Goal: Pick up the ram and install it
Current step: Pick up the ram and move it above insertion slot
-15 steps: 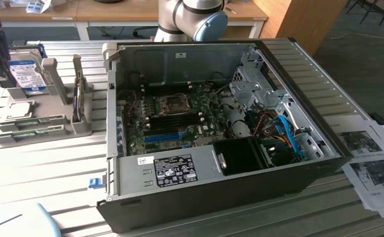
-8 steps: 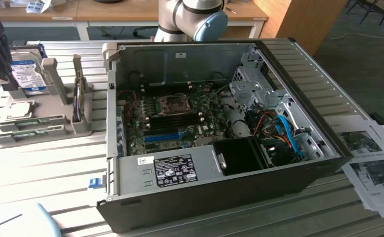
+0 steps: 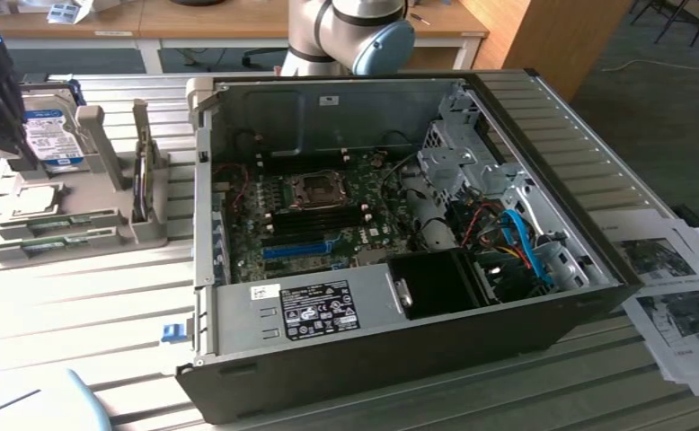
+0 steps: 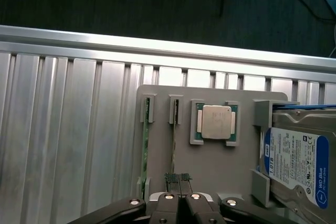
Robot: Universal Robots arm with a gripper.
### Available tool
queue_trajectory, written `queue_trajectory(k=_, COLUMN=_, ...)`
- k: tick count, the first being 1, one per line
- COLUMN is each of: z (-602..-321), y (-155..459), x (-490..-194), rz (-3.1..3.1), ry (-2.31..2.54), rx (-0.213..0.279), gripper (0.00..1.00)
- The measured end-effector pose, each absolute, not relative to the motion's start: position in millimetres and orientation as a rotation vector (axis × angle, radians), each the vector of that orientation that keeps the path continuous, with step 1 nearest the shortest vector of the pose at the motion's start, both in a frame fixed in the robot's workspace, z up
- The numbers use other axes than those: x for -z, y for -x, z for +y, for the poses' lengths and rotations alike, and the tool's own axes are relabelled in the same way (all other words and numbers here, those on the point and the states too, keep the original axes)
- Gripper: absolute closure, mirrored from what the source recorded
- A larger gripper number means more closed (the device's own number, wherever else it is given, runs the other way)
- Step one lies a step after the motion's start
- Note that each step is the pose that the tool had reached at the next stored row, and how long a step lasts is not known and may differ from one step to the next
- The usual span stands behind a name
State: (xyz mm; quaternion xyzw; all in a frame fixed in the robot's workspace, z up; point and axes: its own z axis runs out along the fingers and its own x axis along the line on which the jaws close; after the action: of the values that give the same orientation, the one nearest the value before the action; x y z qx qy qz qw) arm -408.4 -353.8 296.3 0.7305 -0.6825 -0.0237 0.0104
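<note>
Wrist view: we are hovering the claw (image 4: pixel 178 182) clenched, tips pressed together and gripping nothing we can make out. It is at the near end of the ram (image 4: pixel 174 140), which is standing on edge in the holder (image 4: pixel 210 169) straight ahead. We are judging that centring on that thin edge, clear of the neighbouring stick (image 4: pixel 146 150), matters most.

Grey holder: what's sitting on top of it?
Two green ram sticks on edge, a silver chip, and a blue-labelled hard drive. The tool hides the holder edge beneath it.
</note>
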Motion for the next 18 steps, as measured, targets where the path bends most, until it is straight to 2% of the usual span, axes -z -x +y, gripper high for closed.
queue_trajectory(k=18, z=-354, y=408, x=-272, rz=-2.130, ry=-2.280, rx=0.074, gripper=0.91)
